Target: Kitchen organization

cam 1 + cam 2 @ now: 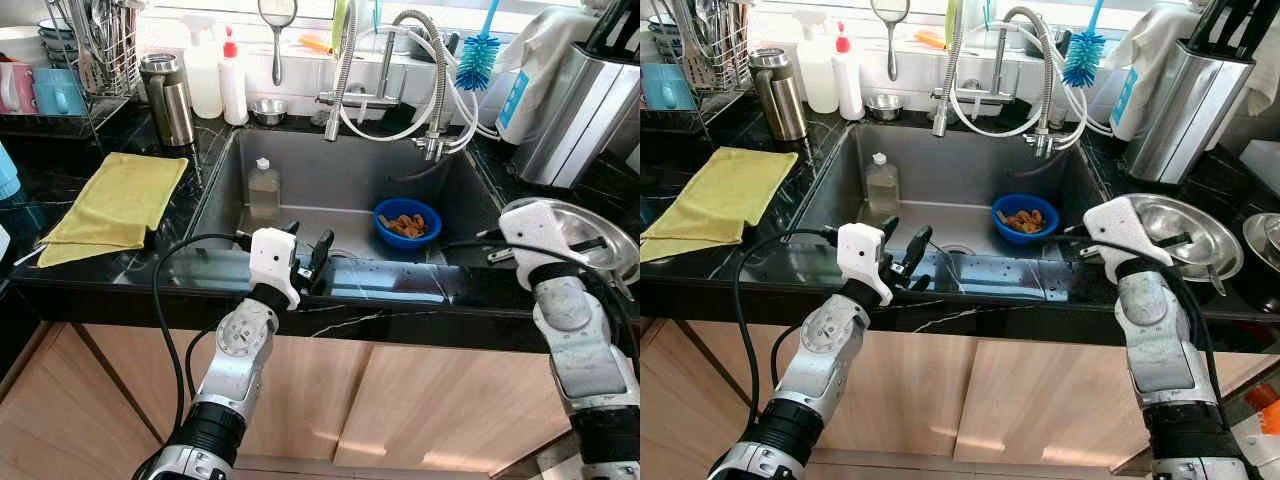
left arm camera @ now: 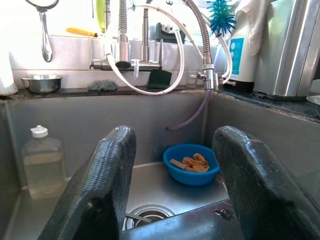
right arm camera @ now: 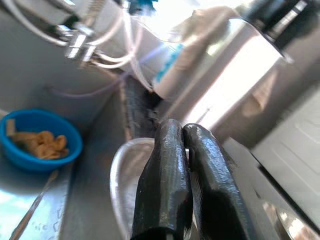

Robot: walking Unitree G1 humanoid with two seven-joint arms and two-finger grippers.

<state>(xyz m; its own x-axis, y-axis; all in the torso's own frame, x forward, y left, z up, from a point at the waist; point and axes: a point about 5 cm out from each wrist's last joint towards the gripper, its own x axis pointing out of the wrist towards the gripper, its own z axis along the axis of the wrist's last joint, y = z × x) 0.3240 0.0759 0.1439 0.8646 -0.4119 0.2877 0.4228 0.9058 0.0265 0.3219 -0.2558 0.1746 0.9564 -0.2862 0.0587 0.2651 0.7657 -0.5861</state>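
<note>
Right claw (image 3: 182,185) hides metal plate (image 3: 125,175).

Bowl (image 1: 407,223) in sink (image 1: 330,165) — cloth (image 1: 115,205) left.

A black marble countertop (image 1: 120,262) carries a yellow cloth (image 1: 115,203), steel thermos (image 1: 170,98) and steel plate (image 1: 1185,235).

Grey steel sink basin (image 1: 330,175): floor between clear plastic bottle (image 1: 264,188) at left wall and blue bowl (image 1: 407,222) at right is open. Coiled faucet hoses (image 1: 400,90) overhang rear.
</note>
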